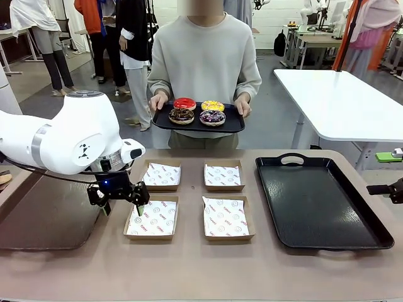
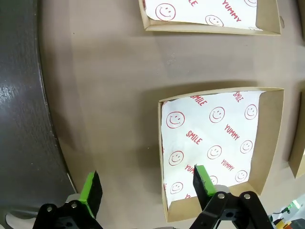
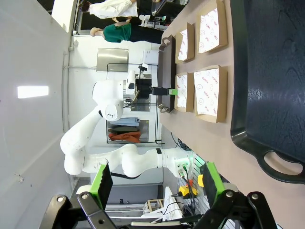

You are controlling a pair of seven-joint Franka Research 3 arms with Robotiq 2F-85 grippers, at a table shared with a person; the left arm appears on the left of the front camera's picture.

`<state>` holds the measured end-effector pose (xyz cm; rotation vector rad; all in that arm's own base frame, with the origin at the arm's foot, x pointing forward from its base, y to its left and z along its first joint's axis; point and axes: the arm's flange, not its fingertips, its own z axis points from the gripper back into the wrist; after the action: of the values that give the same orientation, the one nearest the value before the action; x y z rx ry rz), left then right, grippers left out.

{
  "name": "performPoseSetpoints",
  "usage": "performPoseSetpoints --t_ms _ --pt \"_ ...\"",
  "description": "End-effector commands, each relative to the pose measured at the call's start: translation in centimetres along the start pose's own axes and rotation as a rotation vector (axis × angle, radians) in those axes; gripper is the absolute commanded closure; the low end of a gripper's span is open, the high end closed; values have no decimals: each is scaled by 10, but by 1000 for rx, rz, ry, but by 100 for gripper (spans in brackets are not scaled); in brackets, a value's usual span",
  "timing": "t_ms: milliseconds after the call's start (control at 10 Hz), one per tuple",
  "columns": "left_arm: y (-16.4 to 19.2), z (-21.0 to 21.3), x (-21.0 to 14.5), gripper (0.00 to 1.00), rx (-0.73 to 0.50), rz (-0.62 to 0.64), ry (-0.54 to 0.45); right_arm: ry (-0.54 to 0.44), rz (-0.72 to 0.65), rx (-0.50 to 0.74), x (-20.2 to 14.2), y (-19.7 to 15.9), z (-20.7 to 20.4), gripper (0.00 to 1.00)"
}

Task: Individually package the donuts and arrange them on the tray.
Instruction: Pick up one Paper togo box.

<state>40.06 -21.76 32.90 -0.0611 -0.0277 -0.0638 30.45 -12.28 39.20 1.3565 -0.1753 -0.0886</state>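
Packaging is judged not yet begun. The glossy red donut (image 1: pixel 184 103), the yellow donut (image 1: pixel 213 106), the chocolate-brown sprinkled donut (image 1: pixel 181 116) and the dark purple sprinkled donut (image 1: pixel 212 117) are carried together on a small black plastic tray (image 1: pixel 236 124). That tray is held in both hands by a person standing beyond the far edge of the brown bench (image 1: pixel 189 270). Four open cardboard boxes lined with smiley-printed white paper are set out in two rows on the bench, and nothing is seen in any of them. The large black handled tray (image 1: pixel 322 202) beside them is bare. The left claw (image 2: pixel 147 188) is held with its green pads apart and nothing between them, poised over the near left wall of the front-left cardboard box (image 2: pixel 271 138). One pad is over the paper and the other over bare bench; whether anything is touched cannot be told. The right claw (image 3: pixel 156 180) is likewise spread and unloaded, parked near the handle end of the large tray. The step in hand is taken to be the wait for the first donut. For the next move, one ring would have to be brought within reach. It would need to be gripped lightly enough that the glaze is spared, then lowered squarely onto a paper liner.
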Motion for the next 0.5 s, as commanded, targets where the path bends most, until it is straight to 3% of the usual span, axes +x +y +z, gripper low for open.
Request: performPoseSetpoints --t_ms 0,300,400 --pt "-1 2 -3 0 11 -8 -7 -1 0 9 -1 -1 1 0" --pt "-7 0 0 0 17 -27 -3 -1 0 9 -1 -1 1 0" --pt "-14 -1 1 59 17 -30 -7 -1 0 9 -1 -1 1 0"
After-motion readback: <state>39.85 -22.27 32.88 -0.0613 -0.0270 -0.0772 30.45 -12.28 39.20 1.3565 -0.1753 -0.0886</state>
